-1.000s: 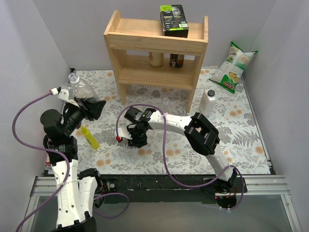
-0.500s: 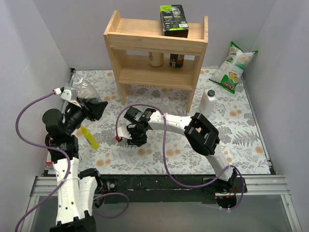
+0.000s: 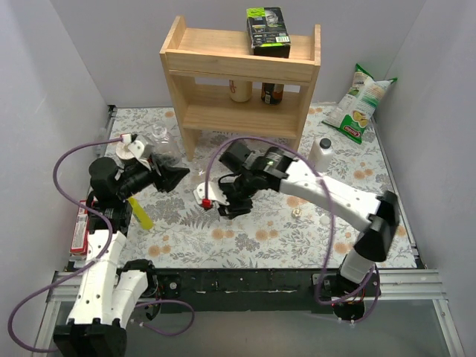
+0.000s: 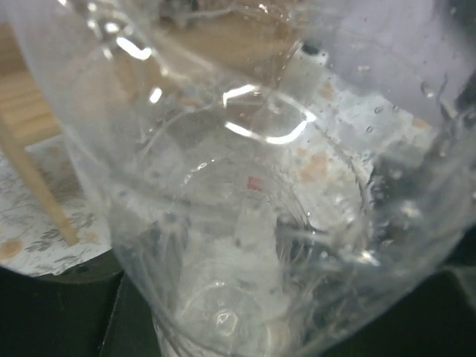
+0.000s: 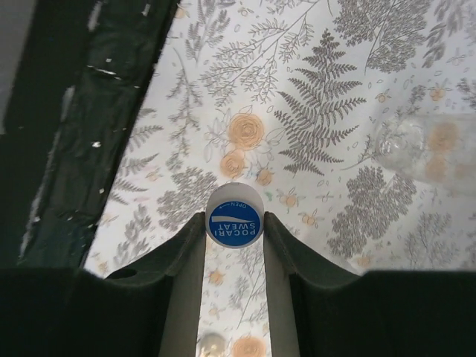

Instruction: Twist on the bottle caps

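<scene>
My right gripper [image 3: 225, 204] hangs over the middle of the flowered table, shut on the blue bottle cap [image 5: 234, 222], which sits between its fingertips [image 5: 195, 227] above the cloth. My left gripper [image 3: 169, 178] is at the left, shut on a clear bottle [image 3: 158, 143]. That bottle [image 4: 238, 186] fills the left wrist view and shows between the dark fingers. Part of a clear bottle [image 5: 424, 145] shows at the right of the right wrist view. A small pale cap [image 3: 297, 212] lies on the table right of the right gripper; a pale cap [image 5: 212, 343] also shows low in the right wrist view.
A wooden shelf [image 3: 242, 67] with two jars stands at the back, a black box [image 3: 268, 31] on top. An opaque white bottle [image 3: 321, 153] stands by its right leg. A chips bag [image 3: 361, 104] leans back right. A yellow object [image 3: 140, 212] lies near the left arm.
My left gripper has swung right toward the centre with the clear bottle. My right arm's elbow has moved far right, and its gripper has shifted slightly right with the cap.
</scene>
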